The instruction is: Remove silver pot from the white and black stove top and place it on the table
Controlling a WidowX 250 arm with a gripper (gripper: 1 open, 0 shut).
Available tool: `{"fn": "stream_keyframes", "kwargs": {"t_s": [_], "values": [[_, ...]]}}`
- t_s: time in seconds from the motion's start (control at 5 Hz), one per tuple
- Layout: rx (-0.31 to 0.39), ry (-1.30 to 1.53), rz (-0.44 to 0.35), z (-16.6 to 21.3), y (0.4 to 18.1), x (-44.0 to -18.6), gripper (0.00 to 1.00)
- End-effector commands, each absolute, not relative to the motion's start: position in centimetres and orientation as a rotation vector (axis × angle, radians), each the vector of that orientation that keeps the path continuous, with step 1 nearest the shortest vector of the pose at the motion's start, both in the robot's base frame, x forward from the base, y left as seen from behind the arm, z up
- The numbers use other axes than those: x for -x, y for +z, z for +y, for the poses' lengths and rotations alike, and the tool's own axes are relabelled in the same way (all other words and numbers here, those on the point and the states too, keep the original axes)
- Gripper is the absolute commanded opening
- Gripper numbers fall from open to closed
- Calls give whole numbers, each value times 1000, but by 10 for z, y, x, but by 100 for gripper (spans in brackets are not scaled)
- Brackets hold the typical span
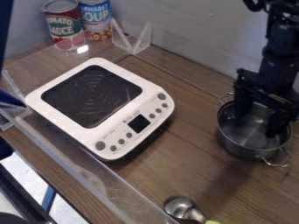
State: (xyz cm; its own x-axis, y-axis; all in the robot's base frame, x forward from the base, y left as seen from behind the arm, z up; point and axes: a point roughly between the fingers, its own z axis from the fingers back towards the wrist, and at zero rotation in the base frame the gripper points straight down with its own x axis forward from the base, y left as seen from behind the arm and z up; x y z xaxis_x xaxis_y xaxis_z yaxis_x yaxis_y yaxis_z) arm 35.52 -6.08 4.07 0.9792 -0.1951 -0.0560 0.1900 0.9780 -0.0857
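The silver pot (pixel 250 136) stands on the wooden table (pixel 176 171), to the right of the white and black stove top (pixel 100 102), whose black plate is bare. My gripper (pixel 263 107) points straight down over the pot and is open. Its dark fingers (pixel 242 94) reach down at the pot's rim, one on each side. I cannot tell whether they touch the pot. A small handle shows at the pot's near right edge.
Two cans (pixel 62 23) stand at the back left by the wall. A clear plastic barrier (pixel 70 166) runs along the table's near left edge. A small silver round object (pixel 181 209) lies at the front edge.
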Motion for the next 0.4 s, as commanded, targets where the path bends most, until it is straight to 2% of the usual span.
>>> {"fn": "stream_keyframes", "kwargs": {"t_s": [0.0, 0.2], "values": [[75, -211, 0, -59, 60, -368, 100], [75, -237, 9, -63, 54, -368, 100]]}}
